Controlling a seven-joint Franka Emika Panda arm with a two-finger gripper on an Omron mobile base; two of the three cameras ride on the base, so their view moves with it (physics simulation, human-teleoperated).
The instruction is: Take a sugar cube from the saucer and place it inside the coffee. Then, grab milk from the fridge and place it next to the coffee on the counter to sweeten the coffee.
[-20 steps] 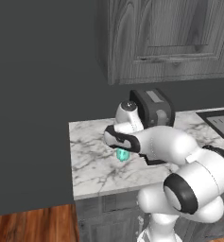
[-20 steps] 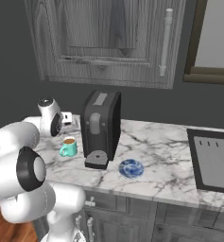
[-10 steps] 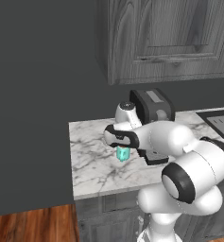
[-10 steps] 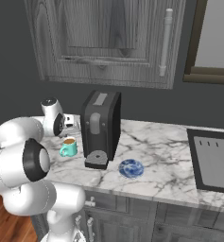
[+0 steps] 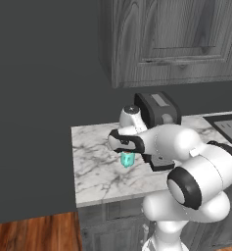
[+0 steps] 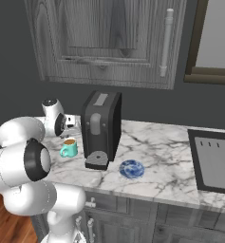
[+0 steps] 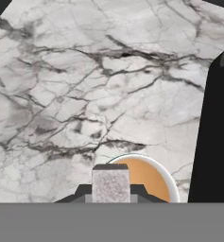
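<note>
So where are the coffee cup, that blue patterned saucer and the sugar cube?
coffee [image 6: 69, 148], right base view, on its teal side.
saucer [image 6: 131, 169], right base view, its patterned middle.
sugar cube [image 7: 111, 185], hand view, its front face, held over the coffee.

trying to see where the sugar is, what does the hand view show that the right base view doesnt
Hand view alone: the sugar cube, a grey-white block pinched in the shut gripper, right over the brown liquid of the coffee.

Right base view alone: the blue and white saucer right of the black coffee machine, the grey wood-grain cabinets above, and the cup's teal outside.

Both: the coffee, the coffee machine and the white marble counter.
</note>
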